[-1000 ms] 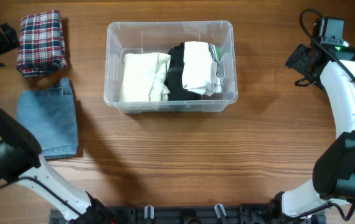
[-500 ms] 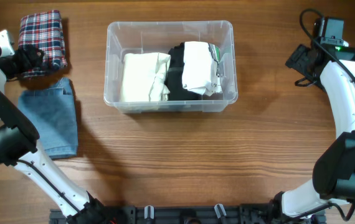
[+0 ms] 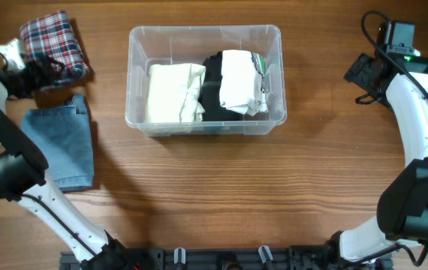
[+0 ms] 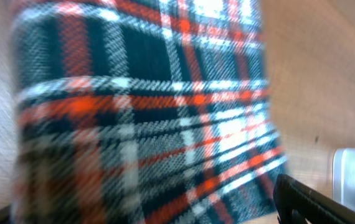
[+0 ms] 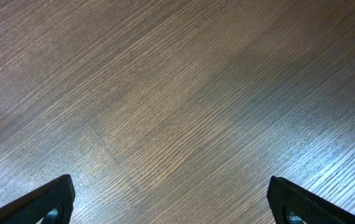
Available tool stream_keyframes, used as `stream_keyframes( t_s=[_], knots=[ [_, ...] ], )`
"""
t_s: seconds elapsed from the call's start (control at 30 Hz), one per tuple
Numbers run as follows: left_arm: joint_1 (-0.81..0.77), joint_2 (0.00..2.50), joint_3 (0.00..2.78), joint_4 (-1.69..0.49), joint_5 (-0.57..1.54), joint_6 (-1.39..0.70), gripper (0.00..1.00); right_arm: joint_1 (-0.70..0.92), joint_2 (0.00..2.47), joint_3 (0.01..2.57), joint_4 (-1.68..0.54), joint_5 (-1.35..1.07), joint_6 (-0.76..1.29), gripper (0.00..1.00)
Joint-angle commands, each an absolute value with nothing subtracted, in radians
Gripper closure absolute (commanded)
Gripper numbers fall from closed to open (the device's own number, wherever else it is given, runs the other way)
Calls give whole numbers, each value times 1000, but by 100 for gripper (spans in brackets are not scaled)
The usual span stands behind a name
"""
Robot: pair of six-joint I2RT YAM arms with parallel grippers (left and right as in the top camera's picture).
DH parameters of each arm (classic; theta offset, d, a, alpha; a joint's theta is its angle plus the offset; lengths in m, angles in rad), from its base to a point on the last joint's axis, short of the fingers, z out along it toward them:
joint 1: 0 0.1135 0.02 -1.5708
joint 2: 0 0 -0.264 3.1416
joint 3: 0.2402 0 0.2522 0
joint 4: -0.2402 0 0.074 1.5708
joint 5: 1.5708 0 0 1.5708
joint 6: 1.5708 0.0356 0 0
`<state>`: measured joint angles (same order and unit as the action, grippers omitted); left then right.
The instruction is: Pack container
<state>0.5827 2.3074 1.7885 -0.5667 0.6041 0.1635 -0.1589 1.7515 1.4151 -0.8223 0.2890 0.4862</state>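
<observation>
Risk: left gripper (image 3: 40, 71), jaws wide apart at the folded plaid cloth (image 3: 52, 41), may pinch only the top layer, so the fold could open and snag the rim.
Right gripper (image 3: 363, 79): jaws spread, holding nothing, over bare table (image 3: 221, 195).
Container (image 3: 205, 31): clear tub, centre-back of the table; cream cloth (image 3: 173, 91) and black-and-white garment (image 3: 233, 82) inside, back strip free.
Waiting: folded denim (image 3: 60, 146).

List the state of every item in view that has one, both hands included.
container, lidless, partly filled.
cream cloth, folded, inside container.
black-and-white garment, folded, inside container.
plaid cloth, folded, outside, at the left hand.
denim garment, folded flat, outside.
left hand, open, plaid cloth between its fingers.
right hand, open, empty.
</observation>
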Motion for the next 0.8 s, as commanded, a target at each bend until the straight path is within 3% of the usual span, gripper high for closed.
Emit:
stream_keyframes(
  t_s=[0.0,0.07,0.5,0.77],
  knots=[
    [601,2175,1801,-453,571,124,0,-161,1764,1415,-819,287,500,0],
    [606,2176,1801,-386,510,43,0,-161,1764,1415,-819,287,500,0],
    [586,2248,1801,-242,455,48,0,-161,1764,1415,-819,287,500,0],
    [549,2354,1801,-270,436,47,0,-161,1764,1415,-819,287,500,0]
  ],
)
